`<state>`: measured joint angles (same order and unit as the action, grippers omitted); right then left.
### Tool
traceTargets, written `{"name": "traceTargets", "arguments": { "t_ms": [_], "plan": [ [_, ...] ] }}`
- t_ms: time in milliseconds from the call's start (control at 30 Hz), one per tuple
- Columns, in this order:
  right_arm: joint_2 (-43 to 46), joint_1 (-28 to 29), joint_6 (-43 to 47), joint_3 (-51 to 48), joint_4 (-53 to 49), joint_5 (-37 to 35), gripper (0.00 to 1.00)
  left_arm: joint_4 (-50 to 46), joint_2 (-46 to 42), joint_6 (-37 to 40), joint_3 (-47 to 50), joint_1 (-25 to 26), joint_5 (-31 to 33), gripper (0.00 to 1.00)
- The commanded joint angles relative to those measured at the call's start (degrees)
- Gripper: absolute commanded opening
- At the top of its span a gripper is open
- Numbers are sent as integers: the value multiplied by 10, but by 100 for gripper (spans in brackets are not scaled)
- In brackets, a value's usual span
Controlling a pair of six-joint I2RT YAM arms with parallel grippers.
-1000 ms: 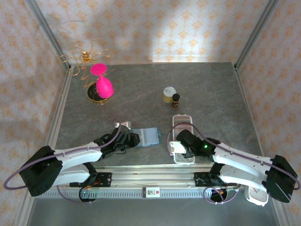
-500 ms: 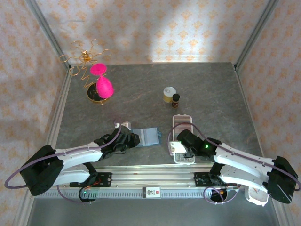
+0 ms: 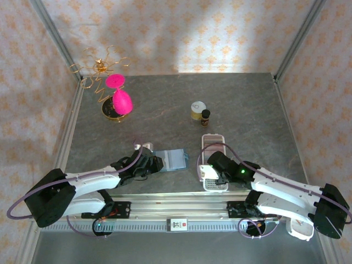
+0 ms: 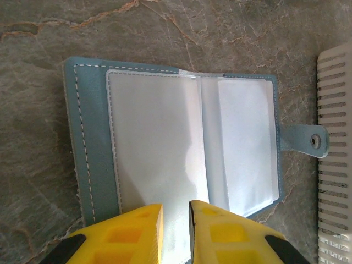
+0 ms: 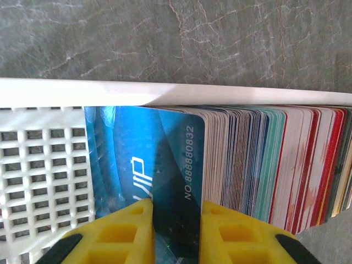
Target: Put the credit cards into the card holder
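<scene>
The left gripper (image 4: 175,222) held its fingers apart over the open card holder's clear sleeve (image 4: 154,148), at 9 o'clock of the white tray (image 5: 44,159). The right gripper (image 5: 176,220) had its fingers still apart at a blue card (image 5: 176,148) among the credit cards (image 5: 264,159). The step looked like extraction, and the next move called for closing the fingers on the card.

1 pink hourglass shape (image 3: 119,94) by a gold wire stand (image 3: 102,67); 1 jar (image 3: 197,109) beside 1 bottle (image 3: 205,116).

Grey stone table (image 3: 247,110) bears card holder (image 3: 173,159), white tray (image 3: 213,142), jar (image 3: 197,109)

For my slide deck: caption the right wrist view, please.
Right claw flanking a blue VIP card in the card stack inside the white tray.
</scene>
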<state>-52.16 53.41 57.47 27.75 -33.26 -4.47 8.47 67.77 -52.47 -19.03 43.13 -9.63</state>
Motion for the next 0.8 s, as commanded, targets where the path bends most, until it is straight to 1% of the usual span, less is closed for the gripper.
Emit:
{"name": "traceTargets", "arguments": {
  "t_ms": [0, 767],
  "plan": [
    [7, -5, -14, 8, -18, -25, 23, 13, 7, 0, 7, 3, 16, 21],
    [20, -5, -24, 25, -30, -36, 23, 8, 14, 6, 8, 4, 22, 18]
  ]
}}
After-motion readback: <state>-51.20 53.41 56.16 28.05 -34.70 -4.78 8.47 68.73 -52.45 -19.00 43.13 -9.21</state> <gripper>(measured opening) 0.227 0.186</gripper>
